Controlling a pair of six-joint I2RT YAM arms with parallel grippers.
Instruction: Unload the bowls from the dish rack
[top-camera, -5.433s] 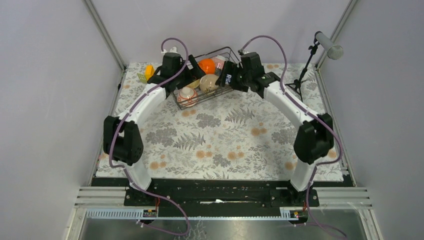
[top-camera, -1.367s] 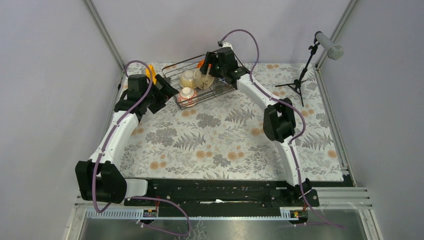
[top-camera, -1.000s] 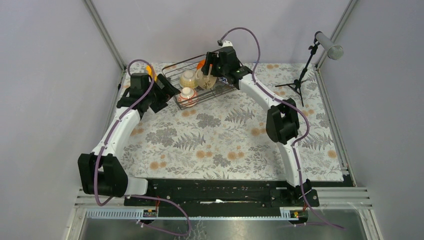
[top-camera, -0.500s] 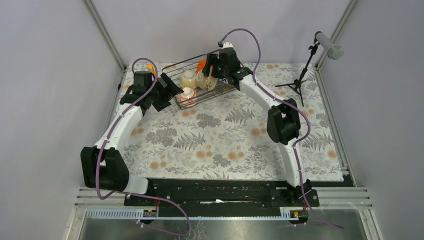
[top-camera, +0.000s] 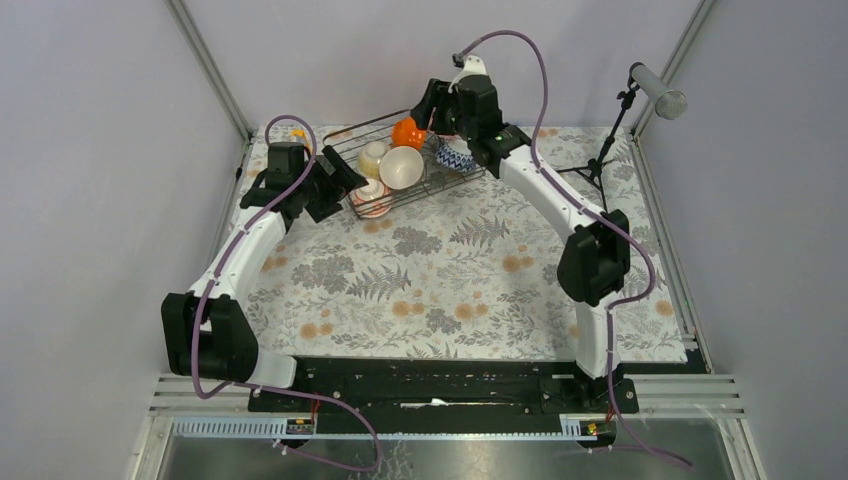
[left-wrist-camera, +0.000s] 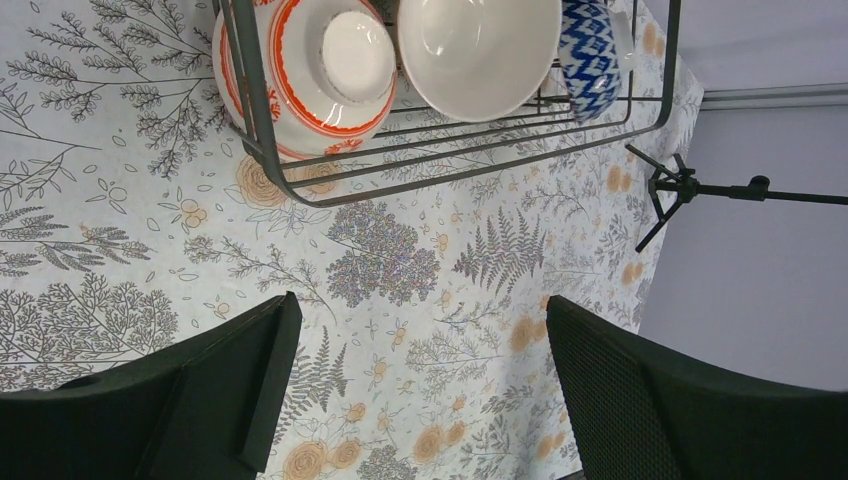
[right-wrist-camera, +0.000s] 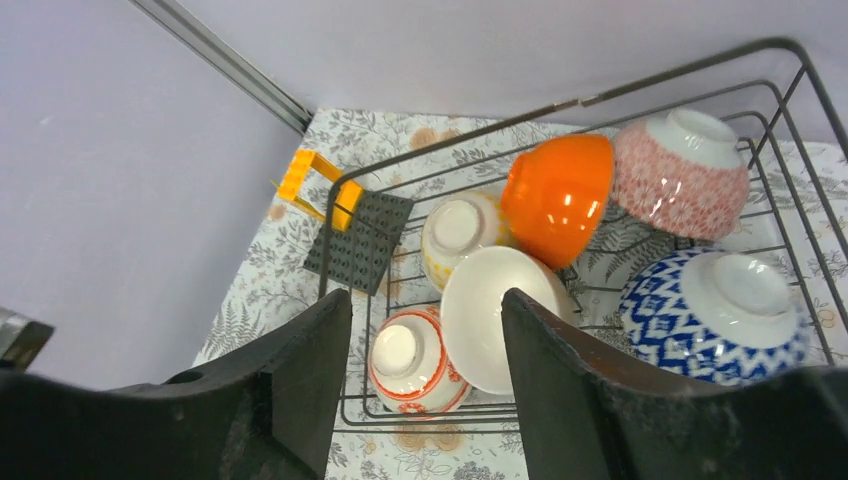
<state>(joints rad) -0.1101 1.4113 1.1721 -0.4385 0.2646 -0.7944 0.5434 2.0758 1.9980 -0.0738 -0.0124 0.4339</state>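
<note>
Behind white bowl (right-wrist-camera: 497, 312), cream bowl (right-wrist-camera: 455, 228) partly hidden

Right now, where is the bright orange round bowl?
Right wrist view, centre: the orange bowl leans in the wire dish rack, between the pink bowl and the small cream bowl.

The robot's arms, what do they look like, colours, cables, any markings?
Both the left arm and right arm have white tube-like links between bulky black joint housings. A purple cable loops along each. A small green light glows near the right wrist. The left gripper and right gripper have broad black fingers; one left pad shows fine grid texture.
</note>
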